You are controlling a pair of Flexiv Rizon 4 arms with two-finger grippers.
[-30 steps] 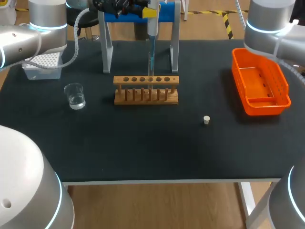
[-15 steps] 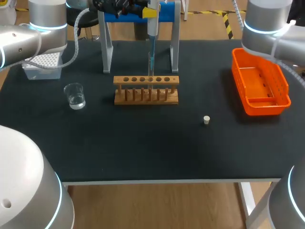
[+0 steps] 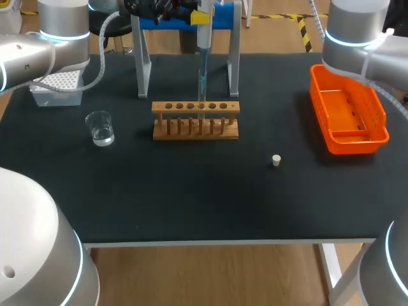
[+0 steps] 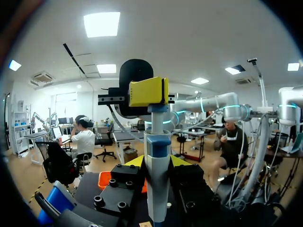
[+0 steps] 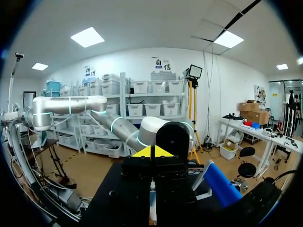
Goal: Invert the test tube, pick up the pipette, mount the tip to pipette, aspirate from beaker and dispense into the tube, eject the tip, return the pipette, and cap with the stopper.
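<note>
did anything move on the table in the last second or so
The right arm edged slightly toward the left; nothing was visibly taken hold of or let go. The left arm, pipette, rack, beaker, stopper and orange basket stayed put.

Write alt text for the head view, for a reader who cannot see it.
Seen from above, a black table holds a wooden tube rack at its middle, with a pipette held in the left gripper behind it. A glass beaker and white tip box sit to the left, an orange basket to the right, a small stopper nearer the front.
</note>
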